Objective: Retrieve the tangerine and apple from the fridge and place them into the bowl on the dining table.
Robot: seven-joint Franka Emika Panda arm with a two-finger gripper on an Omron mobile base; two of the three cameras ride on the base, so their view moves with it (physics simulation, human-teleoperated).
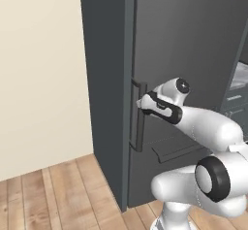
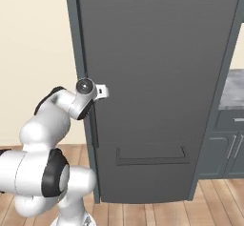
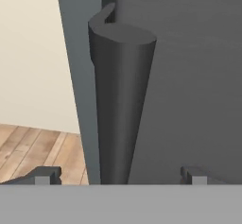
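A cream wall (image 1: 38, 69) and a pale wood plank floor (image 1: 58, 195) frame the tall dark grey fridge (image 2: 157, 77) that stands in front of me, its door shut. To its right, in the right base view, sits a grey cabinet (image 2: 228, 144) with a marbled top. My arm reaches forward to the door's left edge, and my pincer (image 1: 139, 103) sits right at the long vertical bar handle (image 1: 139, 117), about at its upper part. In the hand view the handle (image 3: 120, 105) rises close up between my two fingertips (image 3: 45, 175), which stand wide apart on either side of it, one low at the left and one low at the right. The jaws are spread and not pressed onto the bar. A horizontal bar handle (image 2: 150, 154) runs across the lower part of the fridge.
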